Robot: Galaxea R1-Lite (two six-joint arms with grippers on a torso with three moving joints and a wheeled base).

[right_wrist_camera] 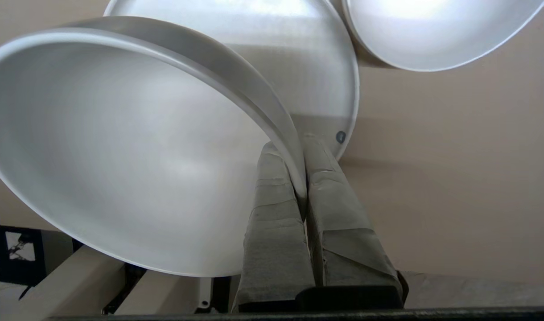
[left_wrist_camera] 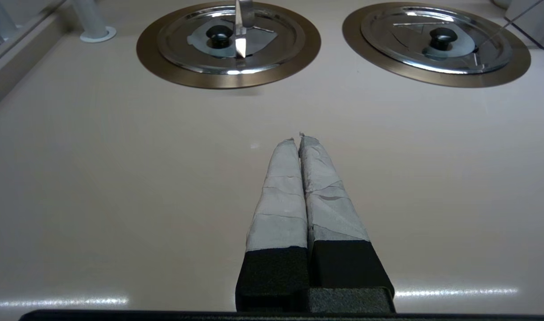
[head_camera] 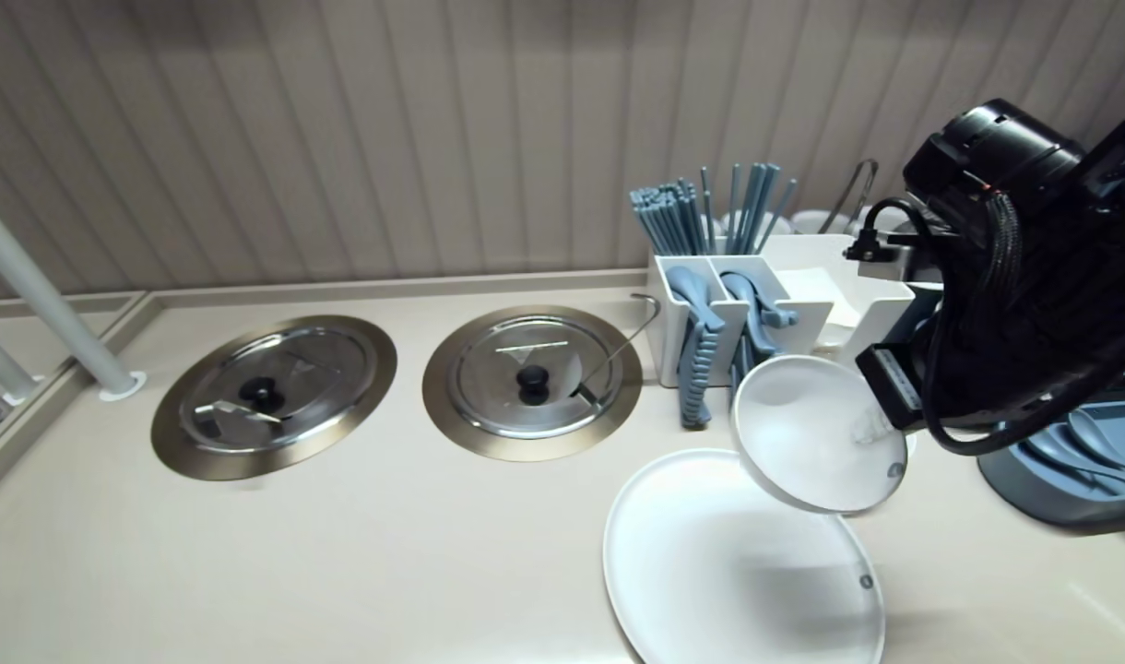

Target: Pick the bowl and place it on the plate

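Observation:
A white bowl (head_camera: 816,433) hangs tilted above the counter, its lower edge over the far rim of a large white plate (head_camera: 738,563). My right gripper (head_camera: 871,426) is shut on the bowl's rim at its right side. In the right wrist view the taped fingers (right_wrist_camera: 276,187) pinch the rim of the bowl (right_wrist_camera: 120,147), one inside and one outside, with the plate (right_wrist_camera: 298,67) lying beyond. My left gripper (left_wrist_camera: 298,140) is shut and empty, held over bare counter, well short of the two steel lids.
Two round steel lids with black knobs (head_camera: 272,395) (head_camera: 532,380) sit in the counter. A white caddy (head_camera: 710,304) with blue chopsticks and spoons stands behind the bowl. A grey-blue tray (head_camera: 1070,461) lies at the right, a white pole (head_camera: 55,314) at the left. A second white dish (right_wrist_camera: 432,31) lies beyond the plate.

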